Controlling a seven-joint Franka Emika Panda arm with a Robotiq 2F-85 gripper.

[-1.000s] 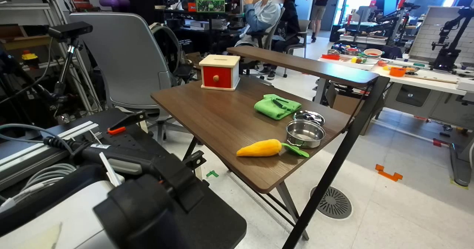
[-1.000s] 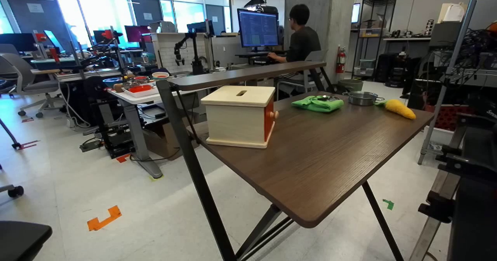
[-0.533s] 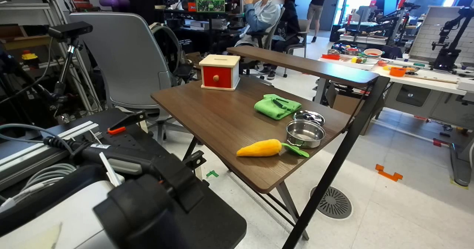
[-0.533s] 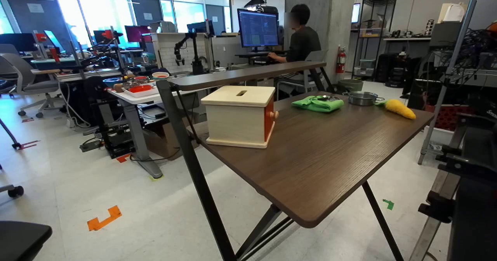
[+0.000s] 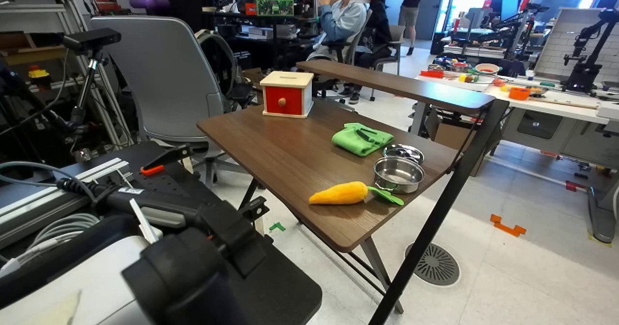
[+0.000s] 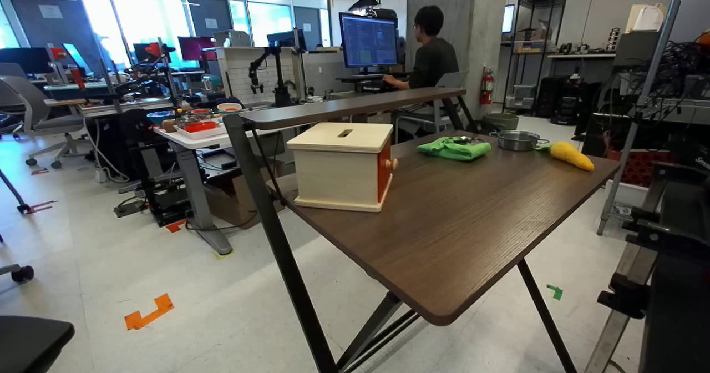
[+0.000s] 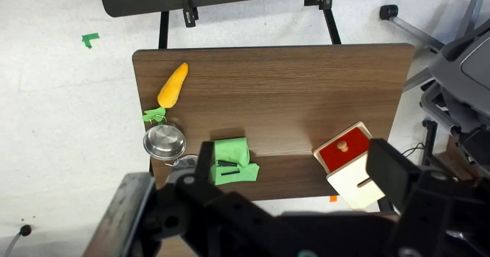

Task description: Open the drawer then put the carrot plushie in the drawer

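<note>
Yellow carrot plushie [image 7: 173, 87] well outside the gripper's [image 7: 293, 152] wide-set jaws.

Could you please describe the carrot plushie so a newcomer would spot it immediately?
On the brown table, go to the end opposite the red drawer. Beside the metal pot there lies the carrot plushie, its leafy end nearest the pot. Unlike the shiny pot and folded green cloth, its body is tapered and yellow-orange.

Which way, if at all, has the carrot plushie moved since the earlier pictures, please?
No, it has not shifted either way: in both exterior views, the carrot plushie lies at the same spot relative to the edges of the table.
</note>
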